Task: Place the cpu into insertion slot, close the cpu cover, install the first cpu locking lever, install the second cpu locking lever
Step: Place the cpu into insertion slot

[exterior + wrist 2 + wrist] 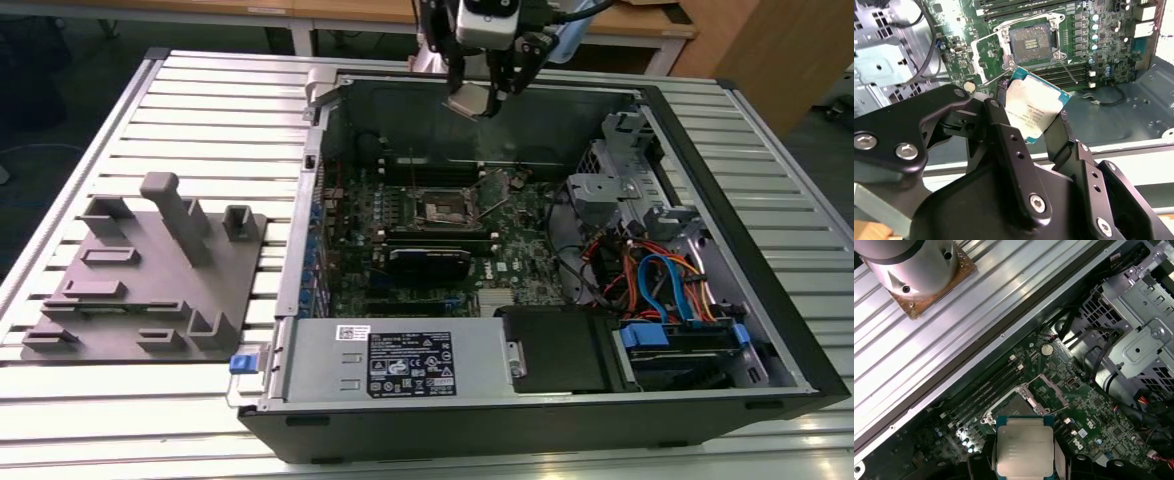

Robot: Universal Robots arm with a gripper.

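Observation:
My gripper [475, 92] hangs over the back wall of the open computer case and is shut on the cpu [471, 101], a flat square chip with a silver top. In both wrist views the cpu [1031, 112] [1025, 450] sits clamped by its edges between the black fingers [999, 122]. The insertion slot [445, 205] [1031, 42] [1013, 407] lies bare on the green motherboard, below the held chip and apart from it. The cpu cover [977, 55] [1055, 387] stands swung open beside the slot. Thin locking levers [1070, 74] stick up next to it.
The case [747, 260] lies on its side on a slatted metal table [200, 110], with drive bays and coloured cables at the exterior view's right. A grey fixture plate [147, 280] with pegs rests at the exterior view's left. The power supply [387, 365] fills the near edge.

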